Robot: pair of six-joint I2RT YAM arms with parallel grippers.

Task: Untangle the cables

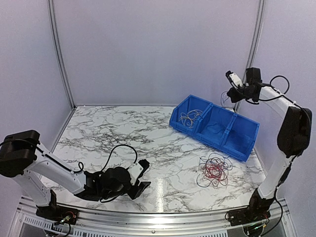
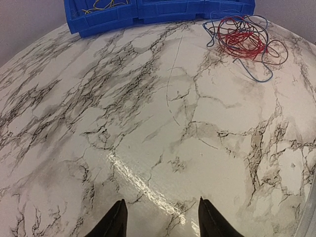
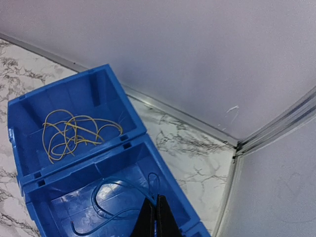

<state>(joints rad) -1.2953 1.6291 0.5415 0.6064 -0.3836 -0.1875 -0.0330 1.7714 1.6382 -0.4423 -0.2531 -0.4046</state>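
Cables [image 1: 213, 172] lie tangled near blue bins [image 1: 232, 144]

The jaws stand apart, nothing between them, low over the bare marble desk [image 2: 148, 123]. Toward its right side lies a tangle of red and blue cables [image 2: 242, 39], just before a blue bin [image 2: 163, 10] along the far edge.
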